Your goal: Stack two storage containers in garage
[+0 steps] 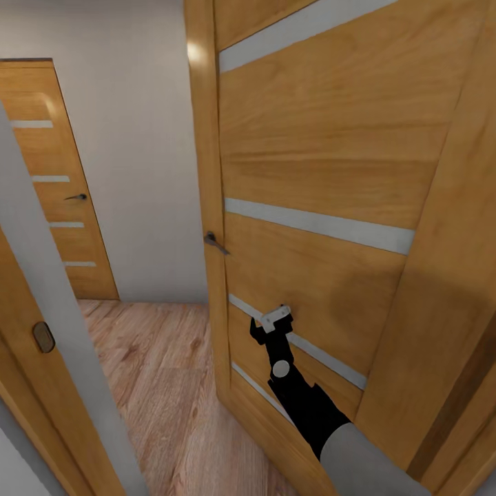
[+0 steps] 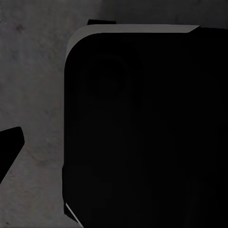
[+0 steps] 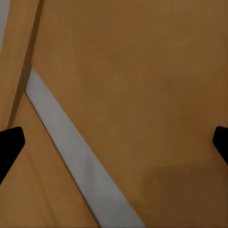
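Right pincer [image 1: 270,324]: raised against wooden door [image 1: 310,158] with pale stripes [image 1: 320,227], just below its lever handle [image 1: 214,242]; fingertips [image 3: 10,145] spread wide in right wrist view, nothing held. Left pincer: one dark fingertip [image 2: 9,145] seen over mottled grey floor [image 2: 33,95] beside a black rounded body [image 2: 142,128]; opening not determinable. Second striped door [image 1: 58,179] further off, past pale wood-plank flooring [image 1: 165,386]. Storage containers: location not determinable.

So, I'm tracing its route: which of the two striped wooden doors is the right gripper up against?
The near door, swung ajar; the right gripper sits low on it.
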Tool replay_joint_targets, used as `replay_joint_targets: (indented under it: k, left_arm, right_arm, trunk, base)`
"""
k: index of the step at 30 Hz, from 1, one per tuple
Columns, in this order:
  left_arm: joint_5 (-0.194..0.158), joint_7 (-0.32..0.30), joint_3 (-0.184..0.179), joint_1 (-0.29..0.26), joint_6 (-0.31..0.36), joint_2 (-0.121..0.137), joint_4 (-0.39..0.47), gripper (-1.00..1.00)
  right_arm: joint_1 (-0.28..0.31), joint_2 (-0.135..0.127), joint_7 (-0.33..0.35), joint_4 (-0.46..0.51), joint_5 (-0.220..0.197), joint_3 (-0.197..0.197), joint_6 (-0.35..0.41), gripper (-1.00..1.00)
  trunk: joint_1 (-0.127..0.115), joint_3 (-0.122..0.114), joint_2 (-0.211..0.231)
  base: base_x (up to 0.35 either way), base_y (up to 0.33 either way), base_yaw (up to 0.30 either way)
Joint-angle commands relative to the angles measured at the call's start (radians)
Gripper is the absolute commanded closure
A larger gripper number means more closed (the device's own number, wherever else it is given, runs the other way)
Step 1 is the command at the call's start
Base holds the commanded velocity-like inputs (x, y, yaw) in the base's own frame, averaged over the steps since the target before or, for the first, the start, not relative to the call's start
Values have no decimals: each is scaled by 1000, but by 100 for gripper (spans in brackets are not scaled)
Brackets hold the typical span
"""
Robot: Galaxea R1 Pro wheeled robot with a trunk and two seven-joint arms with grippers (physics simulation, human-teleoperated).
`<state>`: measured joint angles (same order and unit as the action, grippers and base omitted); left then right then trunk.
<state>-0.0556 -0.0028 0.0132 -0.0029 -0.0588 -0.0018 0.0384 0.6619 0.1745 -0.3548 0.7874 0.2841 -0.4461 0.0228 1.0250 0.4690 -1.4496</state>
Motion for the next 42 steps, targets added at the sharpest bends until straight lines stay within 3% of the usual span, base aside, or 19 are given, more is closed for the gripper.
replay_joint_targets:
  k: [1, 8, 11, 20, 27, 42]
  left_arm:
    - [-6, 0, 1, 0, -3, 0, 0, -100]
    - [-6, 0, 1, 0, -3, 0, 0, -100]
    - [-6, 0, 1, 0, -3, 0, 0, -100]
    - [-6, 0, 1, 0, -3, 0, 1, -100]
    - [-7, 1, 1, 0, -3, 0, 2, -100]
    - [-7, 1, 2, 0, -3, 0, 2, -100]
  right_arm:
    - [1, 0, -8, -3, 4, 0, 2, -100]
    - [1, 0, -21, -118, 80, -64, -46, -100]
    - [1, 0, -27, -165, 89, -76, -76, -100]
    - [1, 0, -35, -198, 94, -79, -95, -100]
    - [1, 0, -36, -200, 91, -80, -153, -100]
    - [1, 0, -28, -220, 82, -79, -139, -100]
  trunk:
    - [0, 1, 0]
    - [0, 1, 0]
    - [0, 1, 0]
    - [0, 1, 0]
    - [0, 1, 0]
    - [0, 1, 0]
  base:
    - [0, 0, 0]
    - [0, 0, 0]
    - [0, 0, 0]
    - [0, 0, 0]
    - [44, 0, 0]
    - [290, 0, 0]
